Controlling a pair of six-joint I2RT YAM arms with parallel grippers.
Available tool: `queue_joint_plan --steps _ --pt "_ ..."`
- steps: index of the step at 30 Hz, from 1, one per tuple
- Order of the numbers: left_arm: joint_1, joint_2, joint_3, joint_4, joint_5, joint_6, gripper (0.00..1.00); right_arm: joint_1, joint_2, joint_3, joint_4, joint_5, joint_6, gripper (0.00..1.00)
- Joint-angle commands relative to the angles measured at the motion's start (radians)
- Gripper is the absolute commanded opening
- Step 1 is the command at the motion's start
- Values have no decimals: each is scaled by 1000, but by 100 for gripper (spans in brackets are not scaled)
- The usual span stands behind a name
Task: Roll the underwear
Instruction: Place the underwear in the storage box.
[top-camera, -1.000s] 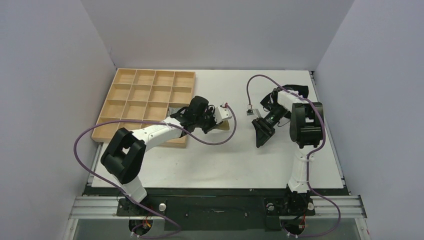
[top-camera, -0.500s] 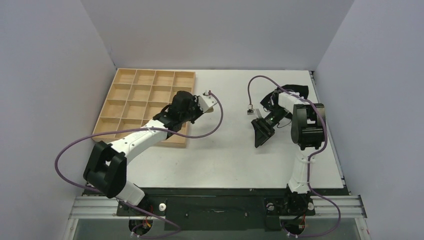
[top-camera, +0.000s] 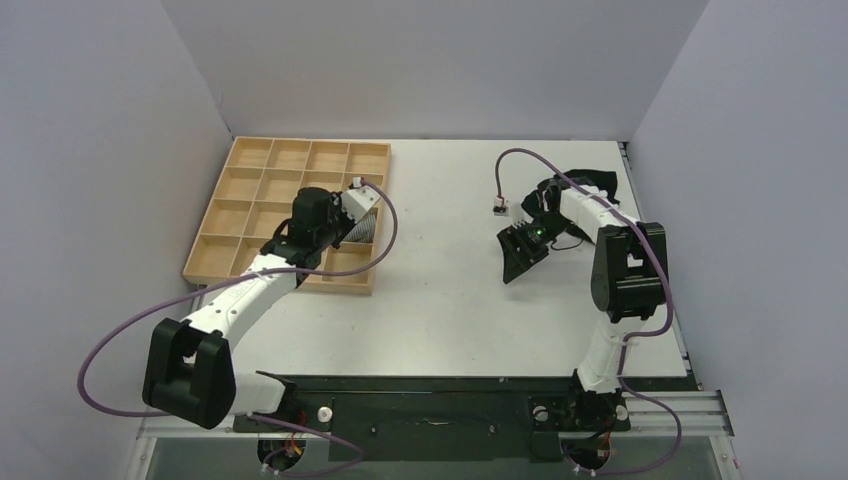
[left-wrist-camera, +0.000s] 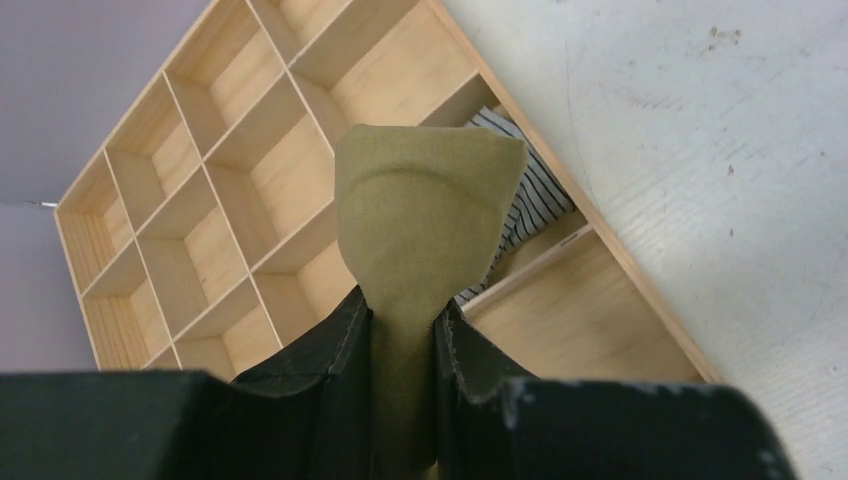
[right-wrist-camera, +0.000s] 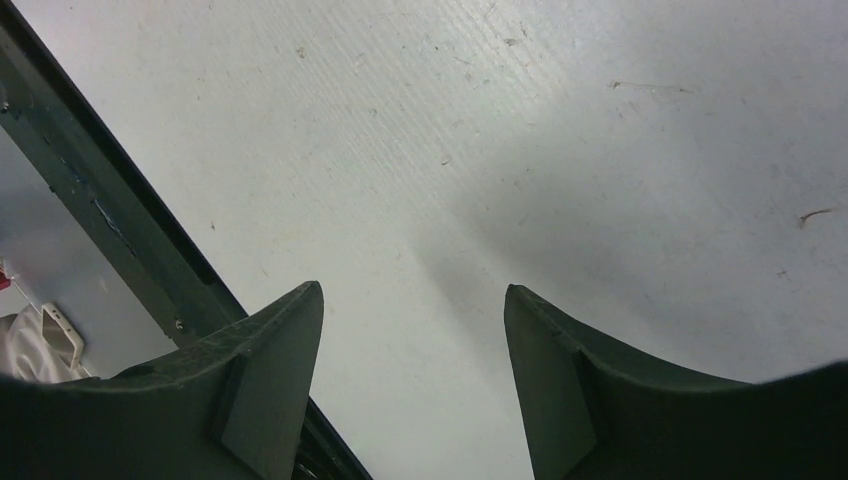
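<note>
The underwear (left-wrist-camera: 425, 220) is a folded olive-khaki bundle sticking out from between my left gripper's fingers. My left gripper (left-wrist-camera: 400, 320) is shut on it and holds it above the right side of the wooden tray (left-wrist-camera: 300, 222), just over the compartment with the striped cloth roll (left-wrist-camera: 528, 200). In the top view the left gripper (top-camera: 345, 228) hangs over the tray's right column and hides the underwear. My right gripper (right-wrist-camera: 412, 288) is open and empty above bare table, to the right of the middle (top-camera: 520, 260).
The tray (top-camera: 290, 170) lies at the back left, with the grey-blue striped roll (top-camera: 366, 228) in a right-hand compartment. A black garment (top-camera: 592, 180) lies at the back right behind the right arm. The table's dark edge (right-wrist-camera: 120, 230) shows in the right wrist view.
My left arm has swung left, carrying the underwear from over the table's middle to above the tray's right column. The right gripper has shifted slightly and stays open.
</note>
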Motion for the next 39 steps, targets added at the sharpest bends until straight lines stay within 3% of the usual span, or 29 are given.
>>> queue_joint_plan --steps 1,12,27,39 --pt "24 -67 -66 33 -8 25 0 13 -25 -6 39 17 26 63" --pt "28 -93 -210 120 -10 3 0 16 -15 -11 38 11 22 63" --pt "-46 23 -268 247 -61 8 0 10 6 -11 29 11 17 63" --pt "-77 101 -271 230 -129 10 0 -2 16 -7 13 3 4 63"
